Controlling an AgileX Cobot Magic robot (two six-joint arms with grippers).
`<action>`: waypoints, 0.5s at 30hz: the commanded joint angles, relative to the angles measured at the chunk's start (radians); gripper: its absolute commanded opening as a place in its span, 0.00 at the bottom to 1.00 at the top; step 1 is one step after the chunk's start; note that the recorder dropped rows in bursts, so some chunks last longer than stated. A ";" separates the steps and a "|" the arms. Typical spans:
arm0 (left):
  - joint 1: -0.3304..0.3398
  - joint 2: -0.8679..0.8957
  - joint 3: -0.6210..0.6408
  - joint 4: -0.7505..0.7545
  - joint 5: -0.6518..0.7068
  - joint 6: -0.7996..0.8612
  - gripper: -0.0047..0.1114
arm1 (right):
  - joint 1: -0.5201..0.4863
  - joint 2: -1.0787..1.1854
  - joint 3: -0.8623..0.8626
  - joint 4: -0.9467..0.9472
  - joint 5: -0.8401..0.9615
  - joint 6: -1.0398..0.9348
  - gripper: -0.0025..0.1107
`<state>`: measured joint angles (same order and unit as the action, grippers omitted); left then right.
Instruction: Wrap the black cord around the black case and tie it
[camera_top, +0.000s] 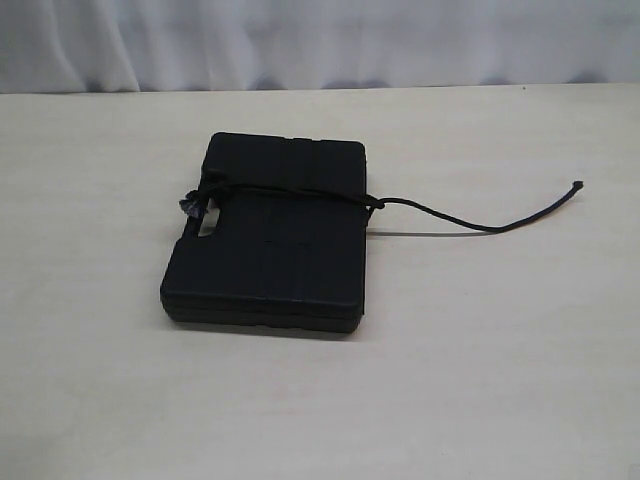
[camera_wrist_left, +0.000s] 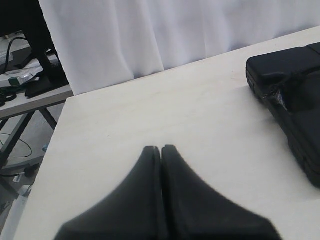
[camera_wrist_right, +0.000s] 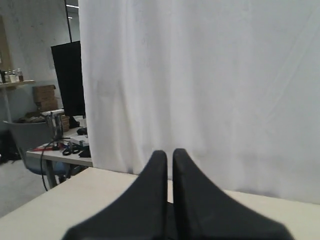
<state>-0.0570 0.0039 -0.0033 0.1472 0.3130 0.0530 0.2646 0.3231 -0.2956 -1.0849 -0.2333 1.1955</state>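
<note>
**Both grippers pinched closed and empty, cord already sitting round the case**

The left gripper (camera_wrist_left: 161, 148) is filling the close foreground of its wrist view, jaws pressing together, nothing between them. It is hovering over bare table (camera_wrist_left: 150, 110), well apart from the black case (camera_wrist_left: 295, 100). The right gripper (camera_wrist_right: 170, 152) is showing the same: jaws meeting, gripping nothing, pointing at the white curtain (camera_wrist_right: 210, 75). Neither arm is appearing in the exterior view.

The black case (camera_top: 270, 250) is lying flat around the middle of the table (camera_top: 100, 380), slightly left. The black cord (camera_top: 290, 192) is running across its top, nearer the far edge. It is bunching at the left edge by the handle cutout (camera_top: 212, 226) and crossing into what looks like a knot (camera_top: 376, 203) at the right edge. The loose end (camera_top: 500, 225) is trailing off to the right over the table and touching nothing else.

Step in hand, as a judgement: wrapping and tying are looking done, or at the final check. How tight the knot is cannot be told. If more tightening is wanted, the next move is calling for the right gripper opening, coming down on the loose end right of the case, and pulling while the case is being held.

No brands, labels or readable writing are showing.
</note>
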 joint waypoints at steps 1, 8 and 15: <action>0.004 -0.004 0.003 -0.010 -0.002 -0.005 0.04 | 0.004 -0.028 0.067 0.357 -0.005 0.004 0.06; 0.004 -0.004 0.003 -0.010 -0.002 -0.005 0.04 | 0.004 -0.191 0.177 0.749 0.037 0.004 0.06; 0.004 -0.004 0.003 -0.010 -0.002 -0.005 0.04 | 0.004 -0.323 0.266 0.972 0.037 0.004 0.06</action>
<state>-0.0570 0.0039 -0.0033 0.1472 0.3130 0.0530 0.2687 0.0205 -0.0573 -0.1755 -0.2025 1.1955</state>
